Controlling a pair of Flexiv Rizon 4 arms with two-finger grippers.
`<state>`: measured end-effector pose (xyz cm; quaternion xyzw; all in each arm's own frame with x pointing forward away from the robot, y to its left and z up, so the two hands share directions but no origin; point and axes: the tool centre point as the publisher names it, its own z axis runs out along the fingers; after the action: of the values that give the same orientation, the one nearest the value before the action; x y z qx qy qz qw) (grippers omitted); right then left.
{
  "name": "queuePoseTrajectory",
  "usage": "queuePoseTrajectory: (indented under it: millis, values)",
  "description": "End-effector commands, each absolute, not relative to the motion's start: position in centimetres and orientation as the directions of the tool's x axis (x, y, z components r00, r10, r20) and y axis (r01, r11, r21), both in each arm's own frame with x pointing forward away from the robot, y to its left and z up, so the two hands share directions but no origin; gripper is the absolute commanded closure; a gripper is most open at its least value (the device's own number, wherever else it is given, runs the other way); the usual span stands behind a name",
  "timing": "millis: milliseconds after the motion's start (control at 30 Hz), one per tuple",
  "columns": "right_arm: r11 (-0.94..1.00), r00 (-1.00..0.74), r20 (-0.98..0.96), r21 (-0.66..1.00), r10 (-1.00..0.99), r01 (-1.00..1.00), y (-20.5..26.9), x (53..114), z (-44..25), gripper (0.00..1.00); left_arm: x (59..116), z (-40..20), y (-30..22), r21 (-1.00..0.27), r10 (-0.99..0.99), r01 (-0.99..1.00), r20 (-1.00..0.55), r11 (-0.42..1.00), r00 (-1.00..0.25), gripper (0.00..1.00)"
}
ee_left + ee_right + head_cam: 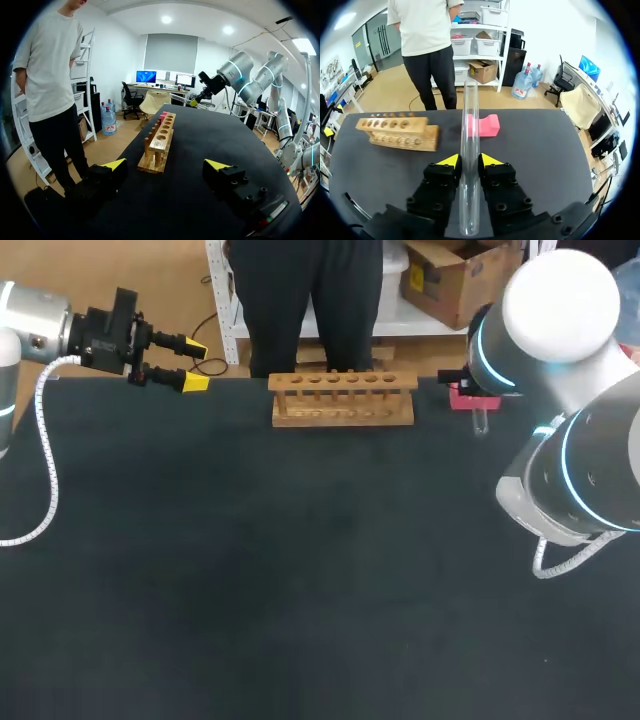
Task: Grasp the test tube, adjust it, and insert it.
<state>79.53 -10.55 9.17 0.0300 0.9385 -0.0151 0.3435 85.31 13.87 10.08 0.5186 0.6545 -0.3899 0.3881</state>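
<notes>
A clear glass test tube (470,115) stands between the yellow-tipped fingers of my right gripper (466,160), which is shut on it near the middle of its length. In the head view only the tube's lower end (481,421) shows, hanging below my right arm (556,320) at the table's far right. The wooden rack (343,398) with a row of holes stands at the far edge, left of the tube; from the right wrist, the rack (397,132) lies ahead and to the side. My left gripper (193,364) hovers open and empty at the far left, facing the rack (159,142) end-on.
A pink block (464,396) lies on the dark table (300,570) under and just behind the held tube, and the pink block (482,125) shows ahead of the right fingers. A person stands behind the table's far edge, not reaching over it.
</notes>
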Motion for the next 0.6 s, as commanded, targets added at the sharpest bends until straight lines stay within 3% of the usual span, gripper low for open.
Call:
queuePoseTrajectory:
  millis: [33, 600]
  values:
    - [0.997, -0.745, -0.665, -0.023, 0.041, 0.075, -8.7, 77.3, 10.5, 1.0, 85.0, 10.1, 13.8, -0.103, 0.376, 0.981, -0.913, 0.165, -0.159, 0.0]
    - [0.999, -0.739, -0.673, 0.004, -0.022, -0.034, -0.6, 78.9, 10.2, 1.0, 85.0, 10.1, 13.8, -0.103, 0.376, 0.981, -0.913, 0.165, -0.159, 0.0]
